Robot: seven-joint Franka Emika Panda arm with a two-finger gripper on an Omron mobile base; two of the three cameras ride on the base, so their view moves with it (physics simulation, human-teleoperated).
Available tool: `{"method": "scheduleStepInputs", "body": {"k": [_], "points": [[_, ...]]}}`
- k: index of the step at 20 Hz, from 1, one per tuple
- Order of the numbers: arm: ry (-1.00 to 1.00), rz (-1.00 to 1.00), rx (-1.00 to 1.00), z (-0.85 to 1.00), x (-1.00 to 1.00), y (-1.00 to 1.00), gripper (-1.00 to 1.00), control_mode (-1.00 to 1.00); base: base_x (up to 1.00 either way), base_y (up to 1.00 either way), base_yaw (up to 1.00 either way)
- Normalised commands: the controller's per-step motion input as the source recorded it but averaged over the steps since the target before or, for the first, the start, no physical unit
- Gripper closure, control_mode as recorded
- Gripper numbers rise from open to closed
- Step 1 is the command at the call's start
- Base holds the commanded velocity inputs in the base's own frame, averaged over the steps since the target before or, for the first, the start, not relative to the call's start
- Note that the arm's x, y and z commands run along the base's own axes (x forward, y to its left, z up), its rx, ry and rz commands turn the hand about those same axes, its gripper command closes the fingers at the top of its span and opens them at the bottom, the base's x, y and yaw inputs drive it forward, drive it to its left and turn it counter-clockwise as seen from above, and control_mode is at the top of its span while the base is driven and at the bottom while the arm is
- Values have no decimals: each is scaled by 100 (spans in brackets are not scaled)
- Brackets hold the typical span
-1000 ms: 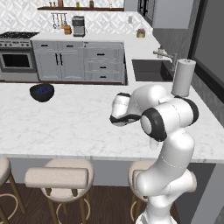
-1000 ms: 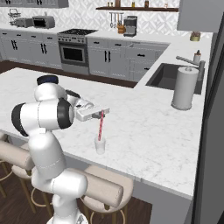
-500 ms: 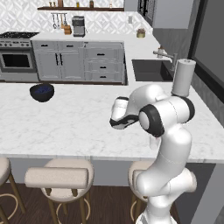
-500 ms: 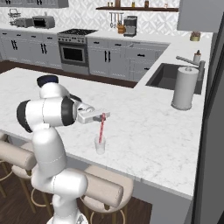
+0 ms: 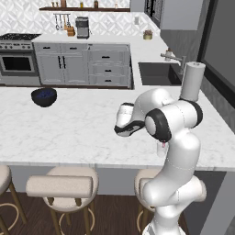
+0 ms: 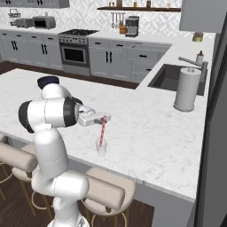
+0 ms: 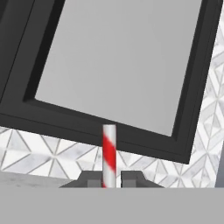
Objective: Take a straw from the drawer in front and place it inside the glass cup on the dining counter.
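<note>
The gripper clamps the straw upright, its lower end inside the glass cup near the worktop's front edge.

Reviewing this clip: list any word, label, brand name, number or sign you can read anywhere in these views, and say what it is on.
None: no view carries readable text.
The straw has only red and white stripes, no lettering.
The glass cup, paper towel roll, dark bowl and coffee machine carry no label.
The oven front is too small to show any markings.
</note>
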Motion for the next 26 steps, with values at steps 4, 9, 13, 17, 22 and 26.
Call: {"method": "scheduleStepInputs", "body": {"k": [4, 9, 13, 17, 22, 26], "points": [[-12, 0, -9, -40, 0, 8, 100, -100, 0, 0, 0], [-14, 0, -10, -39, 0, 8, -100, -100, 0, 0, 0], [-17, 0, -9, -20, 0, 0, -100, -100, 0, 0, 0], [-16, 0, -6, -7, 0, 0, -100, -100, 0, 0, 0], [-24, 0, -6, 18, -16, 9, -100, -100, 0, 0, 0], [-29, 2, -1, 68, -49, 40, -100, -100, 0, 0, 0]]}}
